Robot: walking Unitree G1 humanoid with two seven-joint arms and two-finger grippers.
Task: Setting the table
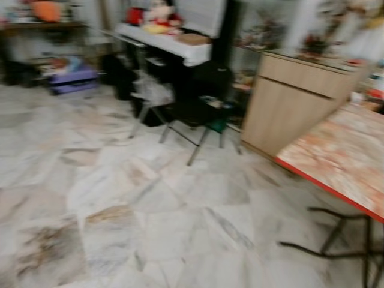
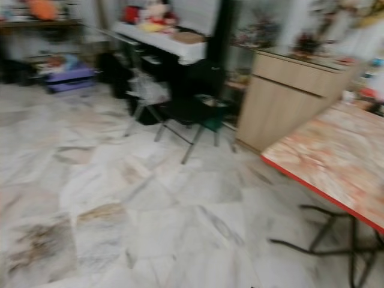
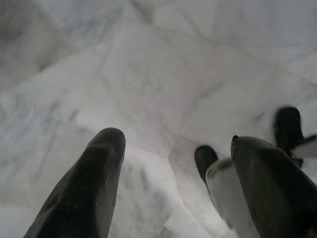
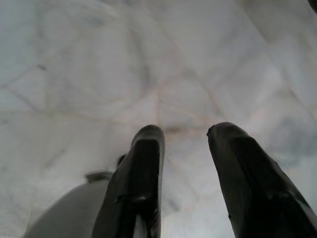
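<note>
Right now I'm walking the rig across a marble-tiled floor [image 1: 150,210], and the head views are smeared by the motion. My target, the folding table [image 1: 345,153] with its orange-and-cream marbled top and red edge, stands at the robot's right, near a light wooden cabinet [image 1: 288,102]. Thin black legs [image 1: 336,234] show under the nearer corner.

Both arms hang idle. Seen from the left wrist, the left gripper [image 3: 178,148] points down at the tiles with its fingers spread wide and nothing between them. The right gripper [image 4: 185,136] hangs the same way, fingers parted more narrowly and empty.

I judge the tabletop to be stiff and flat, with a smooth and probably slippery covering. On such slender folding legs it looks light and may shift or wobble if I lean on it, so things should be set down gently and well in from the red edge. No dishes or cutlery can be made out through the blur, so I cannot say where to grasp any yet.

The table's long axis seems to run from its near corner away toward the far right, with that corner pointing at the open floor.
</note>
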